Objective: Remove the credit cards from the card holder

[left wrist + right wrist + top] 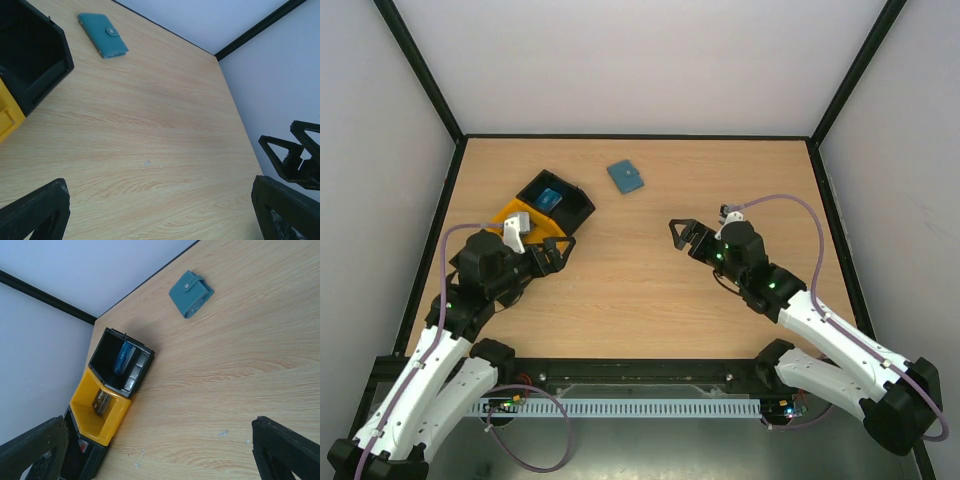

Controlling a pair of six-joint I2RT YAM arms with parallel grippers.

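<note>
From above, the wallet (626, 177) lies shut on the table (650, 300), near the trays (555, 205) and well apart from both arms, its cards hidden. In the left wrist view the left fingers (37, 212) stand wide apart and empty, and the snap tab (112, 32) looks fastened, so a one-sided tug would probably just drag the wallet. In the right wrist view the right fingers (285, 452) are apart too, and the soft cover may slip or fold.

Bare desk (650, 290) lies open from the near edge up to the card holder (626, 177), which sits alone with room on every side; the black tray (576, 213) and yellow tray (503, 213) block the left part, a gap away; walls (620, 60) close three sides
</note>
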